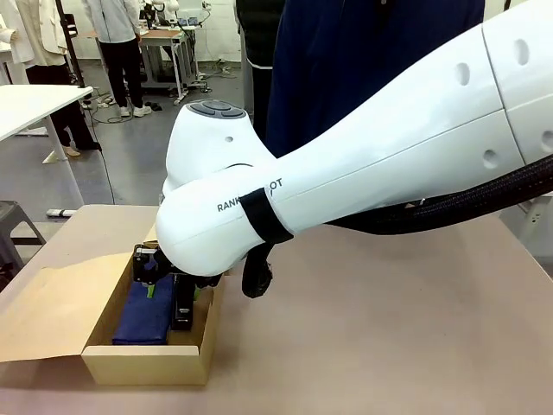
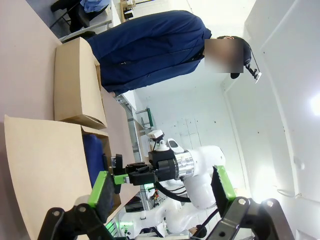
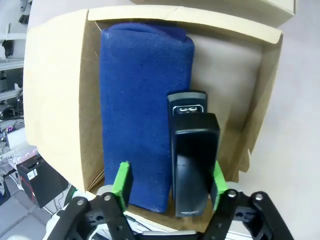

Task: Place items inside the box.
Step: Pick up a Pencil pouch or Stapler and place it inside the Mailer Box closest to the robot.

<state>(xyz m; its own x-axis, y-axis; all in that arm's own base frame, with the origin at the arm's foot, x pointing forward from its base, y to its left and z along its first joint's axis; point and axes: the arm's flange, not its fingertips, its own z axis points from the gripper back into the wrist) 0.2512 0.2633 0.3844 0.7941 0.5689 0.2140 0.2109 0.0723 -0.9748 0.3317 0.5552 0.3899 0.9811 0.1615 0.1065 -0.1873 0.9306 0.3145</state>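
The box [image 1: 147, 363] sits at the near left corner of the counter [image 1: 389, 328]. It is open at the top, and its long flap [image 1: 52, 303] lies spread out toward the counter's left edge. Inside, a navy pouch [image 1: 143, 322] lies flat along the wall on the flap side. A black stapler [image 1: 181, 311] lies just beside it, with a gap before the opposite wall.

The right arm [image 1: 363, 173] reaches across the counter from the right edge, and the right pincer [image 1: 168, 290] points down into the box. In the right wrist view its green pads [image 3: 122, 182] are spread wide. One pad is over the pouch's edge and the other is at the stapler's outer side, so the stapler lies between them unclamped. A grey-rimmed black end shows just past the stapler's far tip; I cannot tell whether it is a separate piece.

The left pincer [image 2: 238, 208] hangs off beside the box with its fingers wide apart and nothing between them. Its view looks across at the box, the pouch and the other arm's pincer. A person [image 1: 363, 60] in a dark blue coat stands at the counter's far edge.
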